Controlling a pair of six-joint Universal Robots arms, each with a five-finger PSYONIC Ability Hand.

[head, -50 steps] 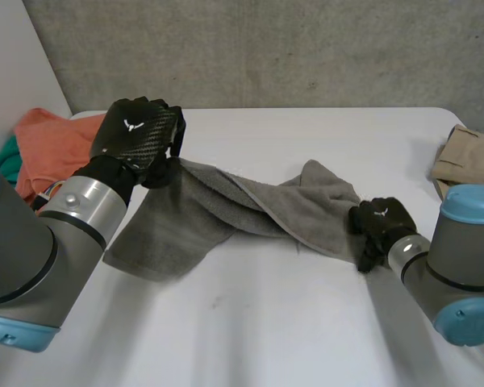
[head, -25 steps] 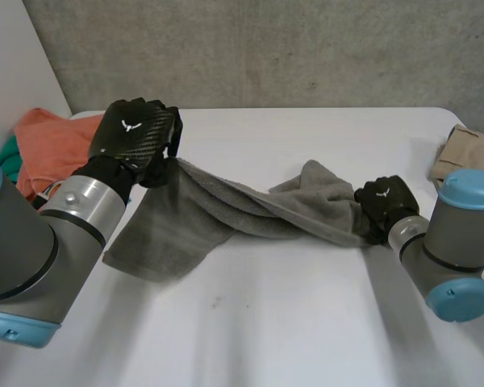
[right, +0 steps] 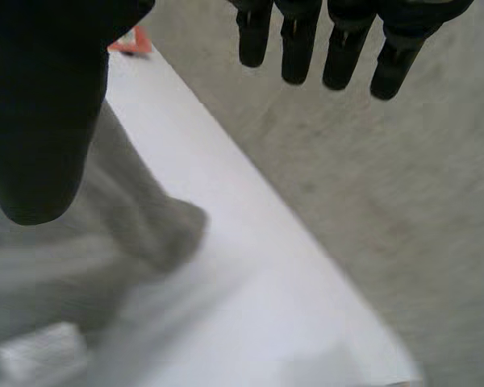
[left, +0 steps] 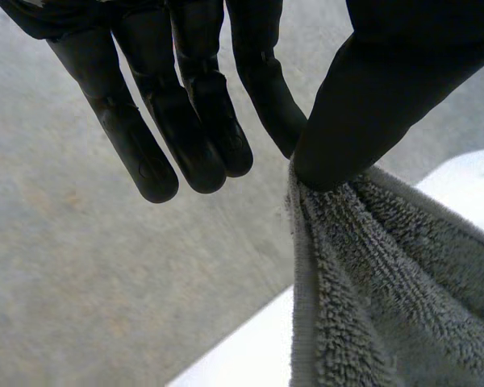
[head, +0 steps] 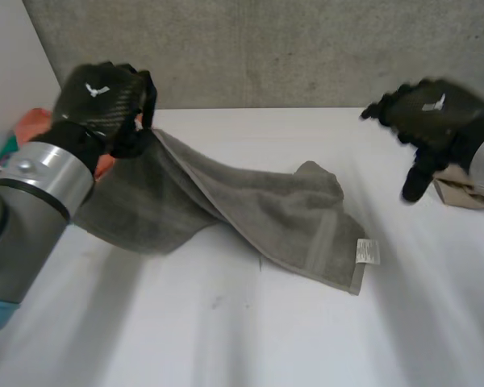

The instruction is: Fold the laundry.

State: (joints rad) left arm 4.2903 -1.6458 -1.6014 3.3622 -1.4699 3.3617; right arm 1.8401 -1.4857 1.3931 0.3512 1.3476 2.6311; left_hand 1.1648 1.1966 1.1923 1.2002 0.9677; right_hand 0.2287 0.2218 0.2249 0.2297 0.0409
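A grey towel (head: 258,201) lies spread slantwise over the middle of the white table (head: 266,339), a white label (head: 366,251) at its near right corner. My left hand (head: 105,97) is raised at the far left and pinches the towel's far left corner between thumb and fingers, so that end hangs off the table. In the left wrist view the towel (left: 387,282) hangs from under the thumb of the left hand (left: 363,105). My right hand (head: 436,109) hovers high at the far right, open and empty, apart from the towel. The right wrist view looks past that hand (right: 343,56) down at the towel (right: 64,274).
An orange cloth (head: 34,122) with something green beside it lies at the table's far left, behind my left hand. A tan folded cloth (head: 461,190) sits at the right edge, under my right hand. A concrete wall stands behind the table.
My right hand let go of the towel's right end and rose up to the right. My left hand lifted its corner higher and leftward. The twisted towel dropped and spread out.
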